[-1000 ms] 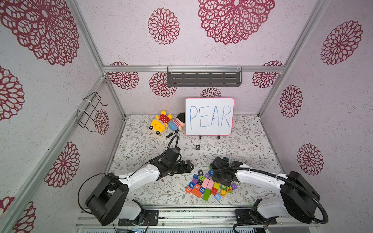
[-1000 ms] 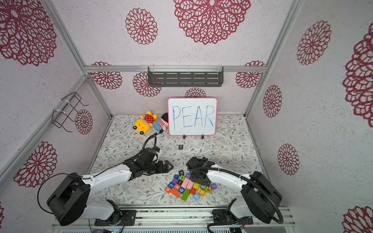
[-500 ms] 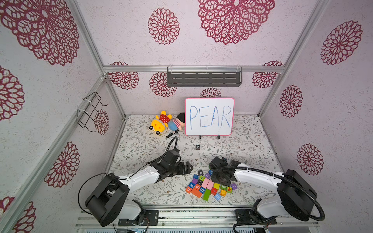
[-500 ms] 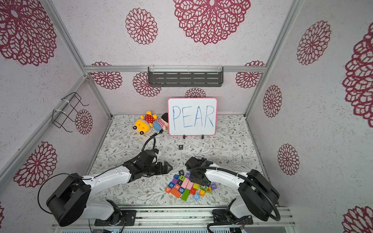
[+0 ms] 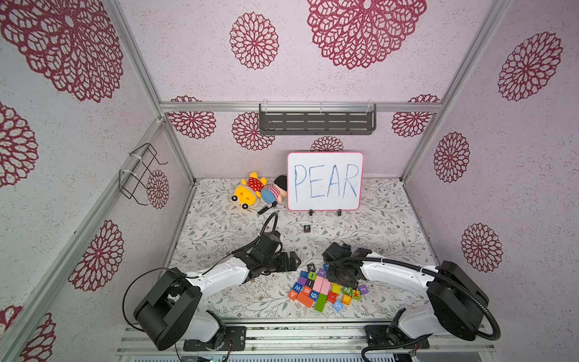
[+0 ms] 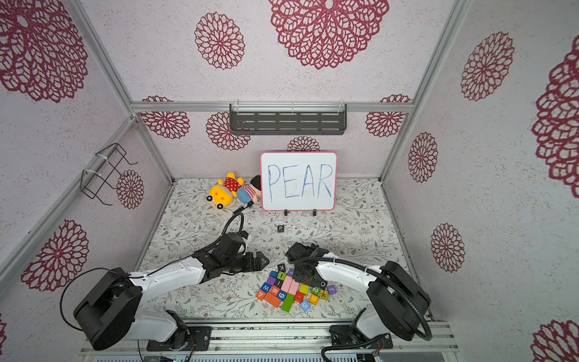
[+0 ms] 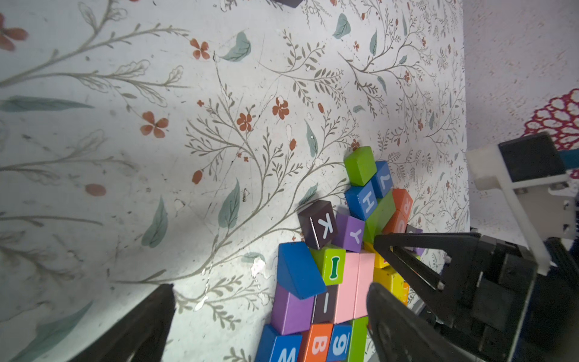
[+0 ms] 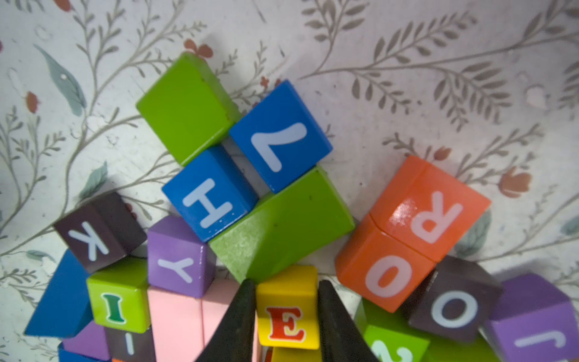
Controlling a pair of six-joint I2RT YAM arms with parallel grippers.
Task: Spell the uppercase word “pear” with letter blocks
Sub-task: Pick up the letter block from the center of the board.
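- Letter blocks (image 5: pixel 307 228): small painted cubes, judged light, rigid, glossy and a little slick. Take by two opposite flat sides, letter up.
- Walls (image 5: pixel 501 203): pale, with red rosettes; grey shelf (image 5: pixel 316 122) at the back.
- Table (image 5: pixel 219 225): flat, floral print; bare ground toward the back, room enough for the word.
- Whiteboard (image 5: pixel 325 181): upright at the back, PEAR in blue.
- Heap (image 5: pixel 322 290): mixed blocks, tightly packed, near the table's front edge.
- Left gripper (image 5: pixel 294 261): fingers spread, empty, just beside the heap.
- Right gripper (image 8: pixel 285 288): over the heap, fingers pinching E (image 8: pixel 286 326) by its sides.
- P (image 6: pixel 280 228): black, alone near the whiteboard, well apart from the heap.
- E: yellow, in the heap, neighbours touching; a straight lift looks safest.
- R (image 8: pixel 429 213): orange-red, at the heap's edge, touching an O (image 8: pixel 388 275).
- A (image 5: pixel 293 294): orange, at the heap's corner.
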